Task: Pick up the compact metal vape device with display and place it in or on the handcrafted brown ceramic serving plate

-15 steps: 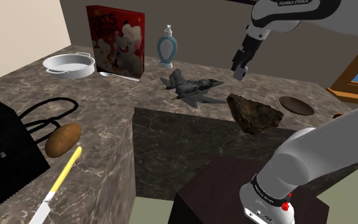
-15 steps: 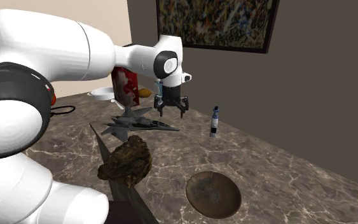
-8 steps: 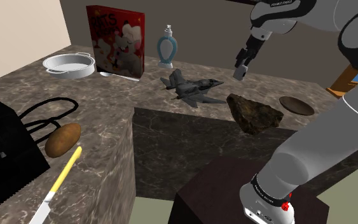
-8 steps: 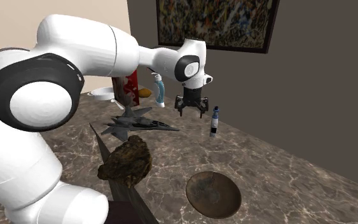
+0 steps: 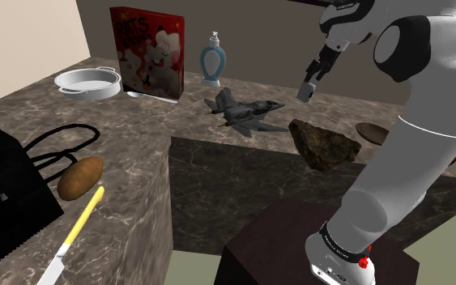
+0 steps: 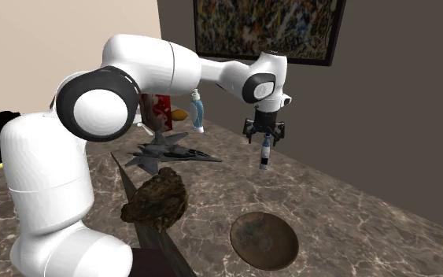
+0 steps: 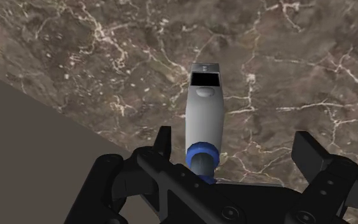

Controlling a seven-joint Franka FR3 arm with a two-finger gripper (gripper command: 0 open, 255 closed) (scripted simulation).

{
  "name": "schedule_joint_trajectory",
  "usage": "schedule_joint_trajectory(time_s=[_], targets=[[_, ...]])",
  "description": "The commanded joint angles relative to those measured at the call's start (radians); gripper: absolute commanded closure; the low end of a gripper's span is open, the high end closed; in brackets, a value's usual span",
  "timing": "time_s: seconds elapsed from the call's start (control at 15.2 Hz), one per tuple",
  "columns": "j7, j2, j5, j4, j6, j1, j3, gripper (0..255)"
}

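Poised with gripper [image 6: 264, 134] directly above vape device [image 7: 205, 114], upright on marble counter [image 6: 353, 211] beside back wall [image 6: 377, 110]. Holding nothing: fingers [image 7: 163, 141] spread wide either side, no contact. Probably light, rigid, smooth-skinned, tippy; best pinched mid-body beneath blue collar [image 7: 202, 154]. Well apart from brown plate [image 6: 263, 238].

The vape device [image 7: 204, 118] is coloured silver-grey, with a black display and blue collar. The countertop [image 7: 107, 57] beneath it is veined white on brown; the plate [image 6: 263, 239] is mottled brown.
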Motion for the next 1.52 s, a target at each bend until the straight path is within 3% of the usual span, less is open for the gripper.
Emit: schedule_joint_trajectory(time_s=[0.0, 0.46, 0.99, 1.06, 1.45], targets=[[-0.027, 0.051, 0.041, 0.057, -0.016, -0.026, -0.007, 0], [-0.046, 0.085, 0.07, -0.003, 0.069, -0.026, 0.005, 0], [-0.046, 0.085, 0.07, -0.003, 0.069, -0.026, 0.005, 0], [-0.046, 0.085, 0.07, -0.003, 0.069, -0.026, 0.005, 255], [-0.046, 0.084, 0.07, -0.003, 0.069, -0.026, 0.005, 255]])
